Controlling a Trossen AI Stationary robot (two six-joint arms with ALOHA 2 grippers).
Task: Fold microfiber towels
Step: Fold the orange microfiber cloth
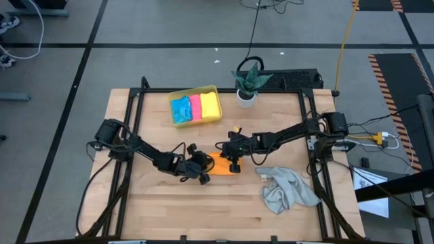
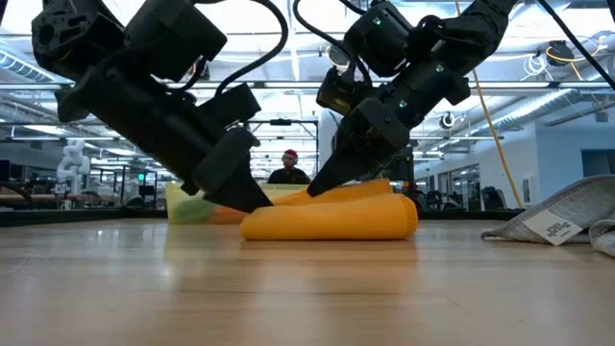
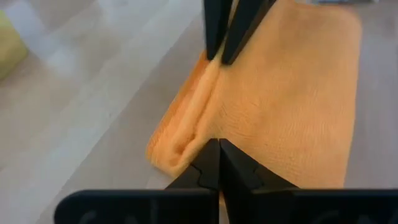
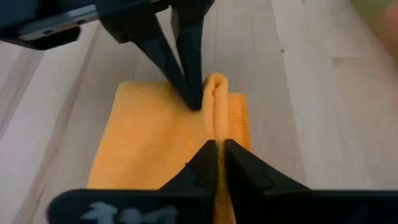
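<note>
Centre frame, my left fingers (image 1: pixel 204 177) and right fingers (image 1: pixel 234 165) pinch the half-folded orange towel (image 1: pixel 220 165) on the surface (image 1: pixel 203 210); blue, pink, yellow lie folded in tray (image 1: pixel 194 92) upper left, grey towel (image 1: pixel 288 189) unfolded lower right.

Nubby matt orange cloth (image 3: pixel 292 106) on smooth pale wood table (image 3: pixel 93 118).

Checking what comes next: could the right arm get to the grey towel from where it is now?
Probably yes. The grey towel lies loose on the right arm's side, nothing on it, bare wood between. But the right pincer is busy at the orange towel.
</note>
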